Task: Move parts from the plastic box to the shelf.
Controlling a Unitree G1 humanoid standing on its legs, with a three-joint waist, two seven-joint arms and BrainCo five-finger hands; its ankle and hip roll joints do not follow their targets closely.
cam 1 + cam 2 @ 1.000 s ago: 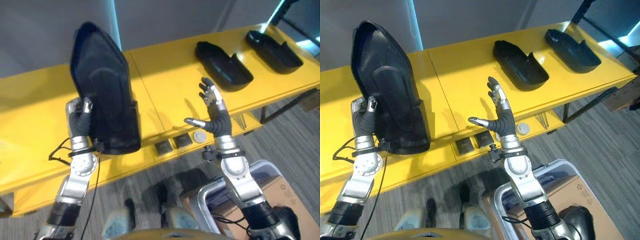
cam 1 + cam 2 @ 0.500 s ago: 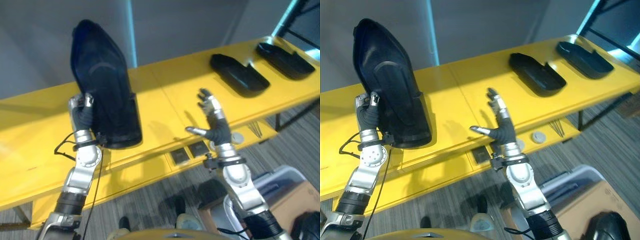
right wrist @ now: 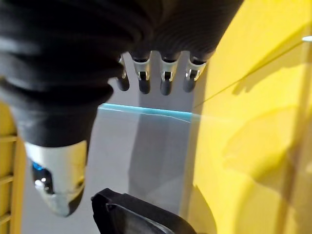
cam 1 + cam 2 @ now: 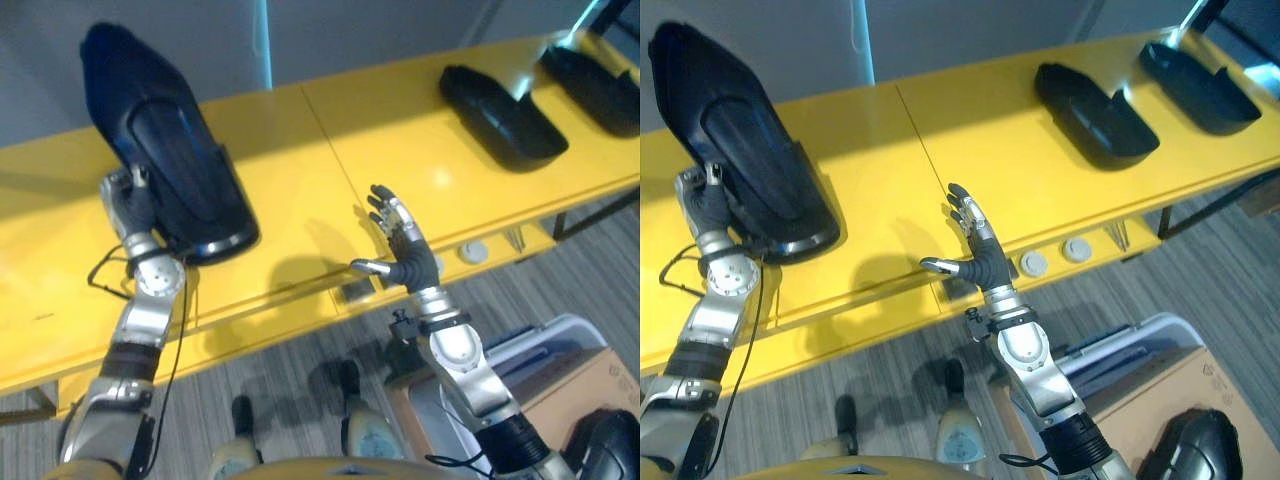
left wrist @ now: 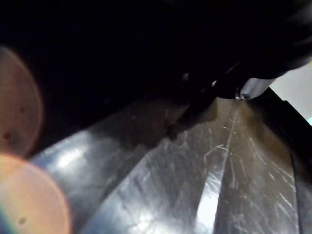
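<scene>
Left eye view: the yellow shelf [image 4: 300, 150] served as the landmark, running across the frame. The left robot hand [image 4: 128, 205] sat at the shelf's near-left portion, fingers curled round the lower side edge of a large black part [image 4: 165, 150], which stood tilted with its wide base down on the shelf top and its narrow end raised toward the back. The right robot hand [image 4: 402, 248] hovered over the shelf's front edge near the middle, fingers spread and straight, thumb out, holding nothing. Two more black parts lay flat on the shelf toward its far-right end: a second black part [image 4: 500, 115] and, beyond it, a third black part [image 4: 598, 88], well apart from the held one. Below the shelf's front edge, at the lower right, the rim of a plastic box [image 4: 545, 335] showed on the floor. Right eye view: same arrangement; two small round discs [image 4: 1055, 257] lay on the lower shelf, below the front edge, just beside the right robot hand. Left wrist view: a dark, scratched glossy surface of the held part [image 5: 195, 185] lay very close to the camera; fingers could not be made out there. Right wrist view: the row of fingers [image 3: 165, 78] hung straight and relaxed above the yellow shelf [image 3: 263, 122], nothing between them and the thumb [image 3: 53, 180].
</scene>
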